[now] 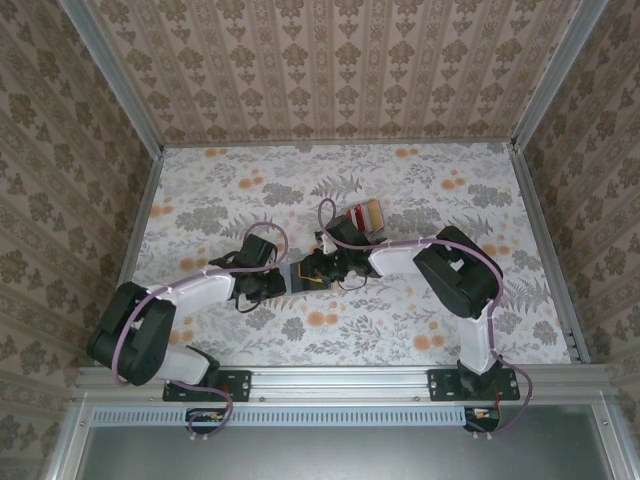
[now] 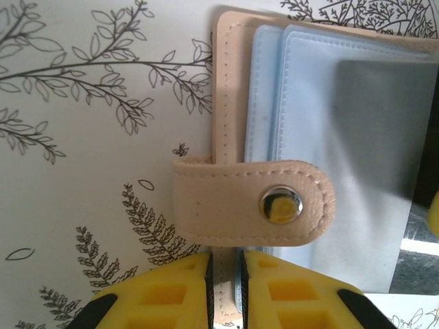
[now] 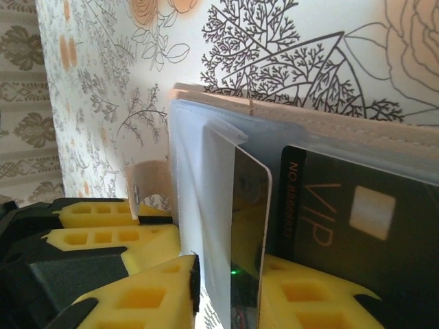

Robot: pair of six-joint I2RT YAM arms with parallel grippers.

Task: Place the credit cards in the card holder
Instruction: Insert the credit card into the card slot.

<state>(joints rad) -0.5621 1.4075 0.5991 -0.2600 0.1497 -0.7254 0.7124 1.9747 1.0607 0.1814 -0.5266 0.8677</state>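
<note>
The card holder (image 2: 233, 103) lies open on the table, tan outside with light-blue sleeves (image 2: 302, 82), and its snap strap (image 2: 254, 202) is folded over. My left gripper (image 2: 225, 257) is shut on the holder's near edge. My right gripper (image 3: 233, 274) is at the holder's other side with its jaws apart. A dark shiny card (image 3: 248, 219) stands on edge between them, partly inside a clear sleeve. A black VIP card (image 3: 343, 212) sits in a pocket beside it. From above, both grippers (image 1: 288, 280) (image 1: 322, 268) meet at the holder (image 1: 303, 278). More credit cards (image 1: 365, 215) lie stacked behind.
The floral table cover (image 1: 250, 190) is bare to the left and back. Patterned walls and metal rails (image 1: 140, 210) fence the table in. The right arm's elbow (image 1: 455, 270) bulks to the right of the holder.
</note>
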